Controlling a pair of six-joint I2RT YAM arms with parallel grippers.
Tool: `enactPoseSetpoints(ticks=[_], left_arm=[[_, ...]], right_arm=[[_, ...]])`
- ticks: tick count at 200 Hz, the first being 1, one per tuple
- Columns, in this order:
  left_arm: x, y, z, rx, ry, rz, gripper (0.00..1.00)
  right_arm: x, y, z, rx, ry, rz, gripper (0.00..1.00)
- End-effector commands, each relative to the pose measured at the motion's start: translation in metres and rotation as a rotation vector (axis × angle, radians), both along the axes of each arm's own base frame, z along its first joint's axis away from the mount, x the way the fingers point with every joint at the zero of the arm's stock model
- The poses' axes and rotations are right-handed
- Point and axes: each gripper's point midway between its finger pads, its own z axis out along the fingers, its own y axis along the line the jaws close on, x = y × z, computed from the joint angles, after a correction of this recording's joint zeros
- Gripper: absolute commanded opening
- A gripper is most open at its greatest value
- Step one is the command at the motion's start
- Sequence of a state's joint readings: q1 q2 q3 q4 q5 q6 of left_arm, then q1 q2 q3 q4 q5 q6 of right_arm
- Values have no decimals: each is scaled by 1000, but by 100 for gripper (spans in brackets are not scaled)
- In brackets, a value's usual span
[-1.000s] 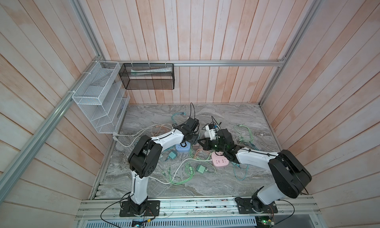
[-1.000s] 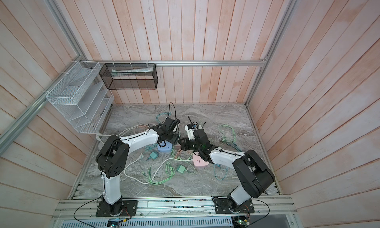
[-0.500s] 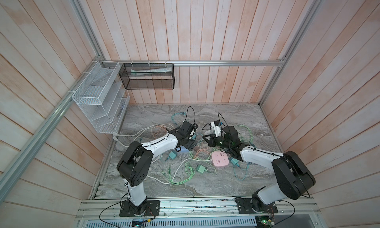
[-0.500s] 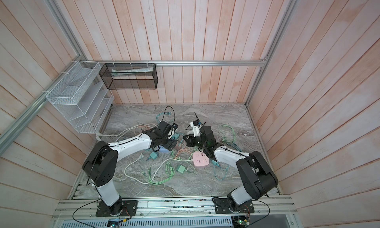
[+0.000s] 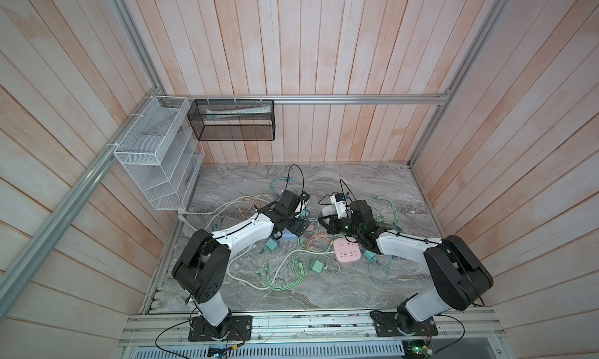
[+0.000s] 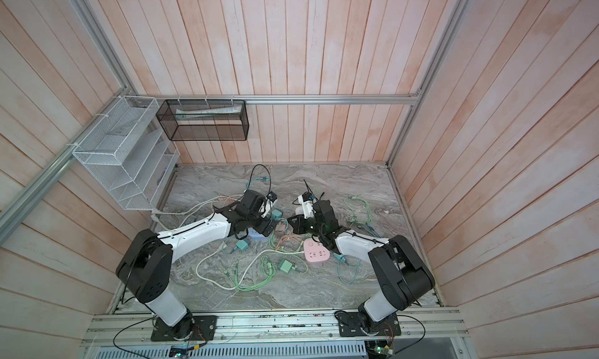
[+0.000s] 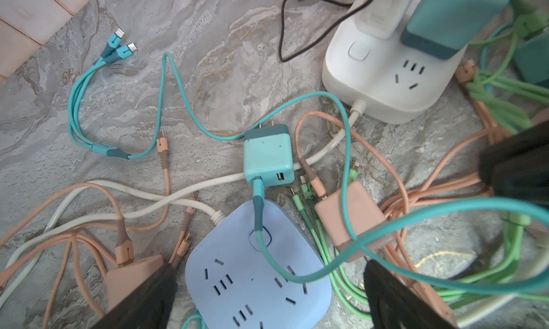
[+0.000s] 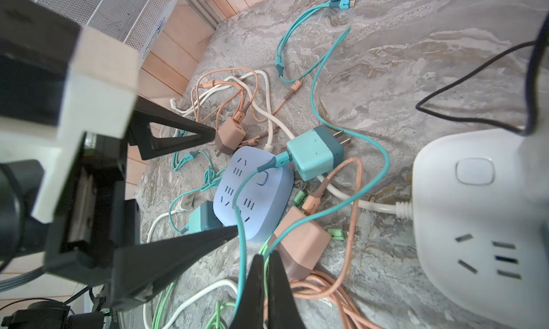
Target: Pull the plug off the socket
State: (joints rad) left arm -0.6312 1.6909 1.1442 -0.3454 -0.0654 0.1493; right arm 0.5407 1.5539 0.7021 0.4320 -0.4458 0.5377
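The teal plug (image 7: 267, 155) lies loose on the tabletop (image 5: 356, 286), bare prongs showing, touching the far edge of the blue socket (image 7: 231, 253); I judge it already pulled.

The left jaws stand wide and hold nothing, one finger on each side of the blue socket; the teal plug sits just beyond their gap; its long axis runs away from the left arm (image 5: 240, 231), prongs leading, so the gap lies across it.

What I judge the coming move turns on lies further off; a second plug (image 7: 445, 18) stands upright in the white socket (image 7: 383, 84), to the far right of the left jaws; its axis rises straight off the socket face, so a pull would go up and away from that face; the right arm (image 5: 405, 247) seems nearer to it.

The right jaws are closed tight, low over the tangle on the near side of the white socket; the cable (image 8: 269, 164) from the teal plug runs up to their tips; whether it is pinched I cannot tell.

The left arm reaches low from near left toward the centre, forearm almost level, wrist tipped down over the blue socket; the right arm comes in low from near right, wrist bent, its jaws aimed left toward the left jaws.
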Motion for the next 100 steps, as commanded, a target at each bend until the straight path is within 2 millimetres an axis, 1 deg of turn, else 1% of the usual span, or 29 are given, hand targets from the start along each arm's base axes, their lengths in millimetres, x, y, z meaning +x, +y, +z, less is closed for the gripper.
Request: enactPoseSetpoints(ticks=[1, 13, 38, 52, 70, 82, 91, 100], left_arm=[[4, -6, 26, -71, -35, 9, 100], [5, -5, 31, -79, -42, 19, 100], [7, -10, 53, -144, -71, 23, 100], [12, -14, 71, -190, -108, 37, 100], [22, -24, 90, -241, -138, 37, 100], [28, -34, 95, -262, -137, 16, 100], [33, -44, 92, -263, -122, -6, 100], [40, -54, 88, -259, -106, -29, 100]], right_arm=[[-3, -4, -7, -31, 12, -13, 0], [-3, -6, -1, -35, -7, -17, 0], [-2, -11, 11, -59, -43, -29, 0], [-3, -17, 14, -85, -53, -41, 10], [-4, -25, 15, -126, -70, -66, 21], [-4, -31, 15, -146, -80, -87, 27], [-4, -38, 15, -165, -83, -110, 32], [-4, -45, 13, -186, -85, -134, 34]])
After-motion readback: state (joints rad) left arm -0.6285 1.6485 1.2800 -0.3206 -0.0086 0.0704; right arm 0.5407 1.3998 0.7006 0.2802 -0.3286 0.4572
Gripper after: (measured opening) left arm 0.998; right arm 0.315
